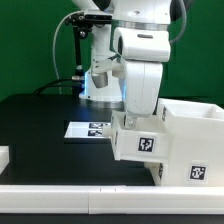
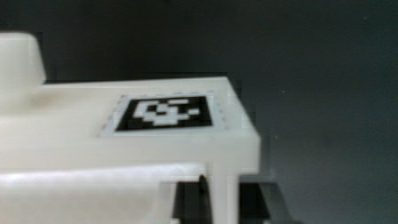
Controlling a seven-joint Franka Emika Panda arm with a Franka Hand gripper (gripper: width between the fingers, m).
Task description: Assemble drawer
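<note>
gripper (image 1: 135, 122): seemingly clamped on tray's wall, fingers mostly hidden | tray (image 1: 143, 143): partly out of box (image 1: 190, 140) | table (image 1: 50, 150): black

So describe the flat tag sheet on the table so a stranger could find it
Start at the black table in the exterior view. Toward that view's left of the white plastic tagged part at the arm lies the thin flat white marker board. It alone lies flat on the tabletop.

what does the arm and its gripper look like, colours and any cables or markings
The arm is glossy white with rounded, bulky link housings and light silvery bands at the joints. No markings show on it. Thin dark cables hang behind it near the green wall. The gripper shows only as dark fingers in the wrist view.
</note>
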